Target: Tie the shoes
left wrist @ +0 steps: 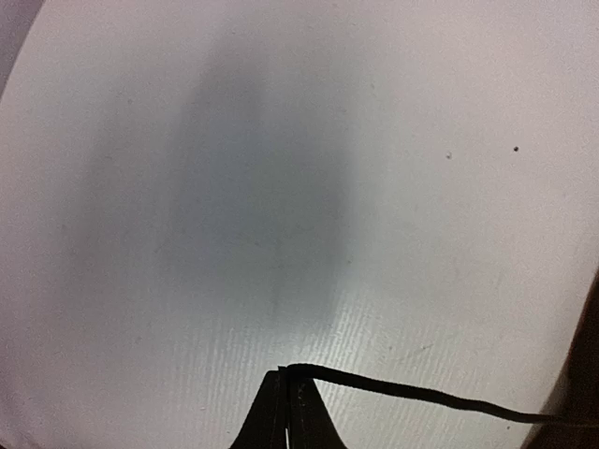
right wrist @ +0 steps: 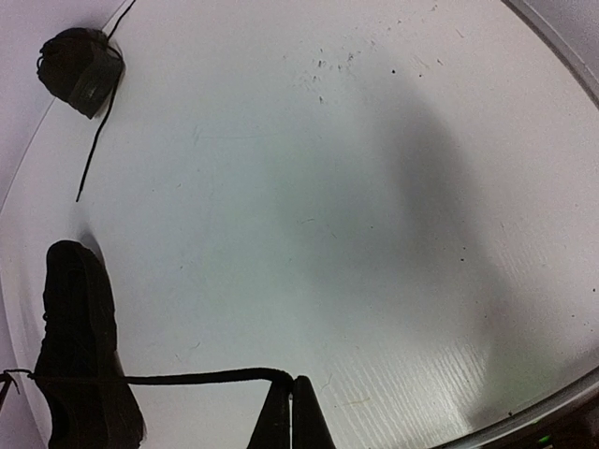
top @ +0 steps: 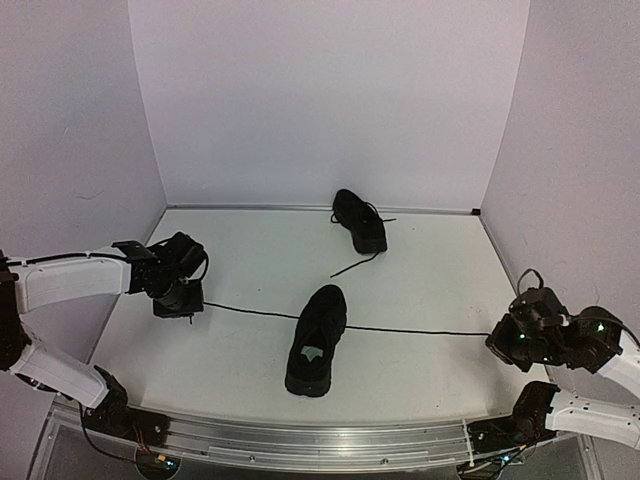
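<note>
A black sneaker [top: 317, 340] lies in the middle of the white table, toe toward the back. Its two thin black laces are stretched straight out to either side. My left gripper [top: 182, 301] is shut on the left lace end [left wrist: 402, 390] at the left of the table. My right gripper [top: 503, 343] is shut on the right lace end [right wrist: 206, 377] at the right. In the right wrist view the same sneaker [right wrist: 80, 355] shows at lower left. A second black sneaker [top: 360, 220] sits at the back, its laces loose on the table; it also shows in the right wrist view [right wrist: 82, 64].
White walls close in the table on the left, back and right. A metal rail [top: 320, 438] runs along the near edge. A loose lace [top: 356, 264] of the far sneaker trails toward the middle.
</note>
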{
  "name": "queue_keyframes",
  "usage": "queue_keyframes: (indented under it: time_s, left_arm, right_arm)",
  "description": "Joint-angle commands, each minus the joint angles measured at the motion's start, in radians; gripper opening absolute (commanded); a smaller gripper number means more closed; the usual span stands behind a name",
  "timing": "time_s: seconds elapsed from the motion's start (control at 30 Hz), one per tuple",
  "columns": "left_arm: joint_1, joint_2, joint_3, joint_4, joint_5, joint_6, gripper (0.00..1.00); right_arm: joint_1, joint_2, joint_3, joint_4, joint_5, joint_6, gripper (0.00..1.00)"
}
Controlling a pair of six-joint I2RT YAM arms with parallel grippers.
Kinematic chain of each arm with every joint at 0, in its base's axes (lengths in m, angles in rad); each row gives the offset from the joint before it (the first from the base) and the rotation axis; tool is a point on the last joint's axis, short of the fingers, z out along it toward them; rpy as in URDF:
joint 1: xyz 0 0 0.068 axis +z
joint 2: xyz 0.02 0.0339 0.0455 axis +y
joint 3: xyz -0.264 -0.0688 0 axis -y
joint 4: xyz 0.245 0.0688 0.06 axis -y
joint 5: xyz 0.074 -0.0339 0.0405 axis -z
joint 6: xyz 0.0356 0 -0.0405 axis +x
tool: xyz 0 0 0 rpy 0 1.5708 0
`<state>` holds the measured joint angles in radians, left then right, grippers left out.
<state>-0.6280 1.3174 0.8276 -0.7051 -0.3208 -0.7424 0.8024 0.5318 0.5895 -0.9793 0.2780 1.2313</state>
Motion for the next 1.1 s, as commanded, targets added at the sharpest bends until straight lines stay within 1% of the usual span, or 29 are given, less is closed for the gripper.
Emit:
queue_keyframes:
  time_s: [0.0,0.03,0.07,0.1,0.17,0.2,0.23,0.33,0.37,0.47,0.57,0.67,0.77,0.87,0.97,1.07]
  left_arm:
    - [0.003,0.003,0.002,0.086,0.178,0.158,0.15]
    - [0.003,-0.001,0.002,0.091,0.196,0.181,0.25]
    - [0.004,-0.007,0.005,0.091,0.205,0.202,0.37]
    - [0.004,-0.013,0.008,0.090,0.210,0.220,0.48]
    - [0.004,-0.022,0.018,0.091,0.232,0.257,0.65]
    - [0.004,-0.022,0.025,0.099,0.252,0.279,0.71]
    - [0.004,-0.019,0.031,0.112,0.288,0.299,0.74]
    - [0.003,0.008,0.039,0.190,0.438,0.365,0.79]
    - [0.002,0.030,0.048,0.208,0.464,0.379,0.80]
    - [-0.004,0.108,0.088,0.234,0.462,0.417,0.80]
    - [-0.019,0.195,0.143,0.224,0.466,0.476,0.80]
    - [-0.047,0.256,0.194,0.219,0.538,0.560,0.80]
    - [-0.088,0.279,0.204,0.246,0.599,0.628,0.80]
    - [-0.121,0.298,0.195,0.298,0.623,0.678,0.80]
    - [-0.130,0.330,0.195,0.332,0.620,0.702,0.80]
    - [-0.131,0.362,0.209,0.343,0.621,0.710,0.80]
  right_arm:
    - [0.010,0.148,0.038,0.127,-0.055,-0.166,0.22]
    - [0.010,0.186,0.042,0.161,-0.080,-0.199,0.39]
    - [0.010,0.215,0.048,0.190,-0.099,-0.224,0.56]
    - [0.010,0.236,0.055,0.217,-0.116,-0.253,0.68]
    - [0.010,0.266,0.075,0.263,-0.138,-0.318,0.81]
    - [0.010,0.283,0.085,0.296,-0.156,-0.360,0.84]
    - [0.010,0.308,0.095,0.330,-0.186,-0.409,0.86]
    - [0.010,0.429,0.131,0.458,-0.291,-0.551,0.86]
    - [0.010,0.481,0.144,0.489,-0.320,-0.591,0.86]
    - [0.010,0.663,0.189,0.560,-0.383,-0.694,0.83]
    - [0.013,0.827,0.242,0.621,-0.454,-0.792,0.81]
    - [0.034,0.908,0.281,0.686,-0.533,-0.872,0.81]
    - [0.044,0.957,0.295,0.762,-0.595,-0.936,0.81]
    - [0.047,1.028,0.315,0.809,-0.652,-0.980,0.79]
    - [0.048,1.113,0.335,0.859,-0.696,-0.995,0.74]
    - [0.063,1.190,0.366,0.891,-0.727,-0.999,0.72]
